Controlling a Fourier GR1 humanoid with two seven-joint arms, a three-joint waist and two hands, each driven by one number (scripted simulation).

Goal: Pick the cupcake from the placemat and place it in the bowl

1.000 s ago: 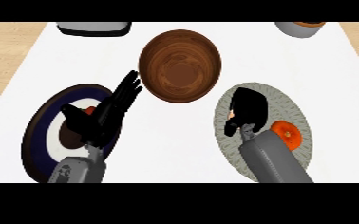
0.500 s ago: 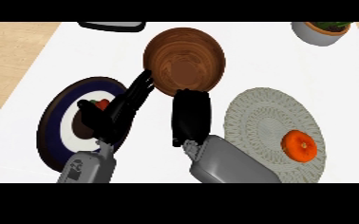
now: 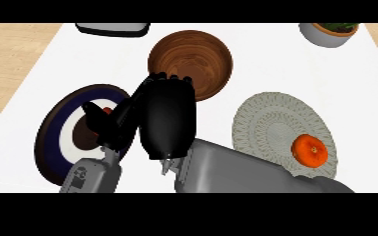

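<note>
The brown wooden bowl (image 3: 190, 60) stands at the middle back of the white counter. My right hand (image 3: 167, 116) hovers just in front of the bowl's near rim with its back turned to me, hiding whatever is under its palm. The round grey placemat (image 3: 273, 115) lies to the right, with a round orange-topped item (image 3: 311, 150) on its near right part, well apart from that hand. My left hand (image 3: 111, 122) rests open over the dark plate (image 3: 55, 130) on the left.
A small red thing (image 3: 107, 111) and a brown patch show on the dark plate beside my left hand. A black-and-white tray (image 3: 114, 28) sits at the back left, and a grey pot with greenery (image 3: 331, 32) at the back right. The counter's left edge meets a wooden floor.
My right hand has swung left from the placemat to the bowl's near rim. The orange-topped item stayed on the placemat. My left hand barely moved.
</note>
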